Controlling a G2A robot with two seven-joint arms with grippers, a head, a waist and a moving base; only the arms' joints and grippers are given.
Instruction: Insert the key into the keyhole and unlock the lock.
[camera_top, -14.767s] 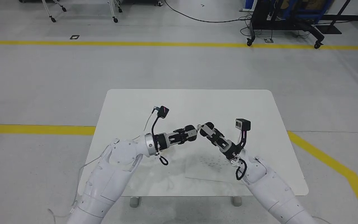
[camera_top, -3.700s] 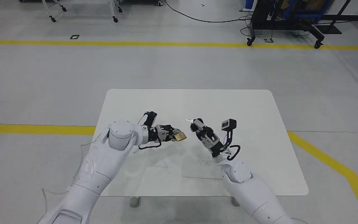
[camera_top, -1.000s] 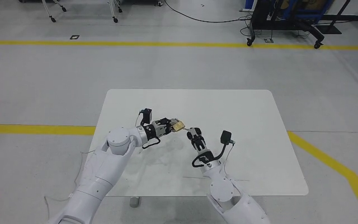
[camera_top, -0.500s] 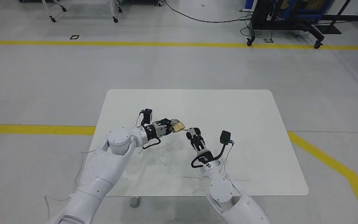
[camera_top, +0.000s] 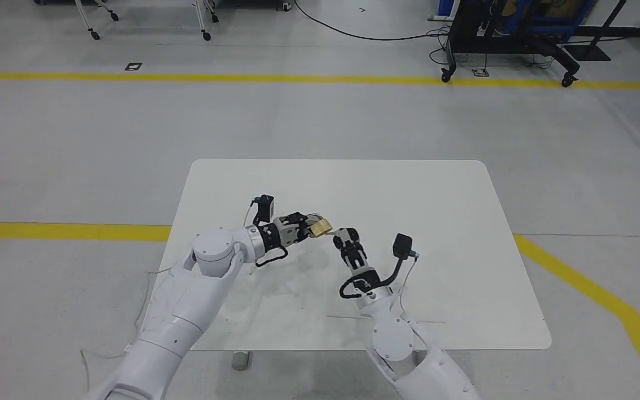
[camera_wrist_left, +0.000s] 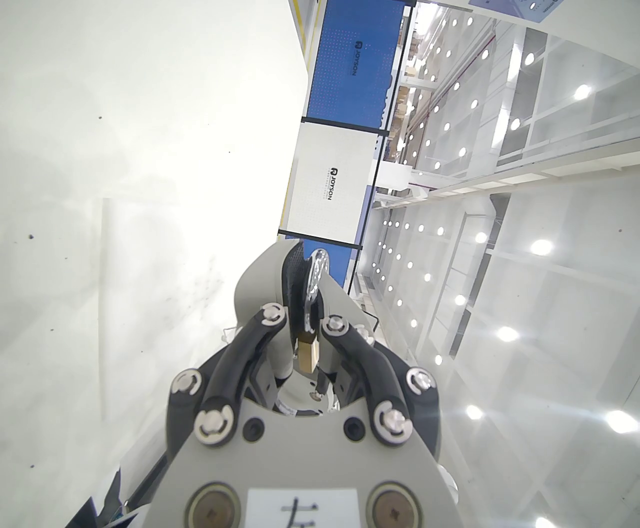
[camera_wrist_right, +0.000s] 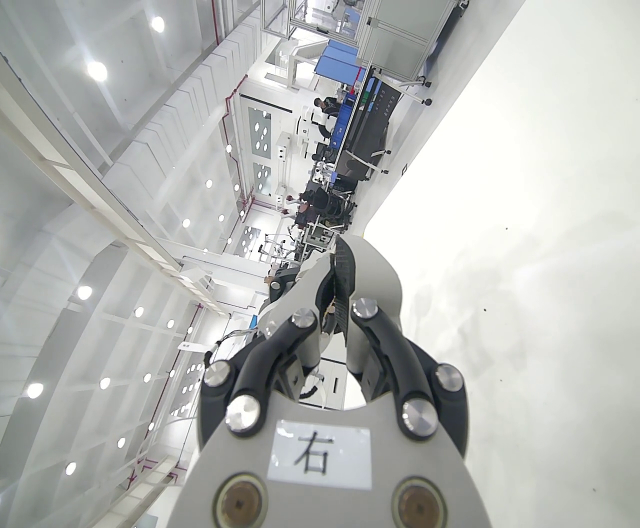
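Observation:
A brass padlock (camera_top: 320, 228) hangs above the white table (camera_top: 440, 200), left of its middle, with my left gripper (camera_top: 312, 223) shut on it. In the left wrist view the brass body (camera_wrist_left: 308, 352) sits low between the fingers and a silver metal part (camera_wrist_left: 316, 272) reaches the tips of the gripper (camera_wrist_left: 305, 272). My right gripper (camera_top: 339, 238) stands just right of the lock, tips almost touching it. Its pads (camera_wrist_right: 345, 280) are pressed shut in the right wrist view, and the key is hidden between them.
The tabletop bears faint scuff marks (camera_top: 385, 290) near its front. Yellow floor lines (camera_top: 80, 231) run past both sides of the table, and carts (camera_top: 510, 40) stand far behind it.
Over the last seconds the right gripper has stayed shut beside the padlock. In the last second both grippers have hardly moved.

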